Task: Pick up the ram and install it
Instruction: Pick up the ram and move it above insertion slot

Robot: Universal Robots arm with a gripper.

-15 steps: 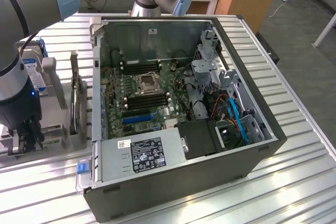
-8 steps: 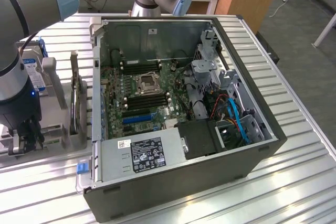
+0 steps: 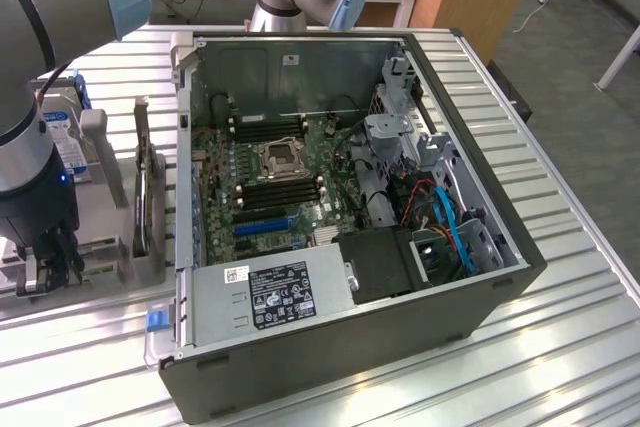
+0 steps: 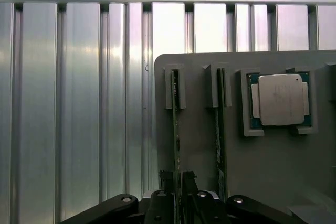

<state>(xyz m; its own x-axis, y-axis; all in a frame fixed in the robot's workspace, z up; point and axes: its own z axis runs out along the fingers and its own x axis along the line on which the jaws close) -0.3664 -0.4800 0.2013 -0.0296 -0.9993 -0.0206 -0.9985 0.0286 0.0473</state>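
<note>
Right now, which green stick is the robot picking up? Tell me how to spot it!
Find the grey holder tray on the ribbed metal table. Two thin green sticks stand on edge in its slots beside a square silver chip. The ram is the one pinched in the gripper; the other stick stands between it and the chip.

Ram on edge in holder, seemingly a second stick between it and processor.

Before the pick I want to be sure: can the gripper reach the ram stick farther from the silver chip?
Probably yes: the gripper is right at that ram stick, which stands on edge in the grey holder, nothing between.
</note>
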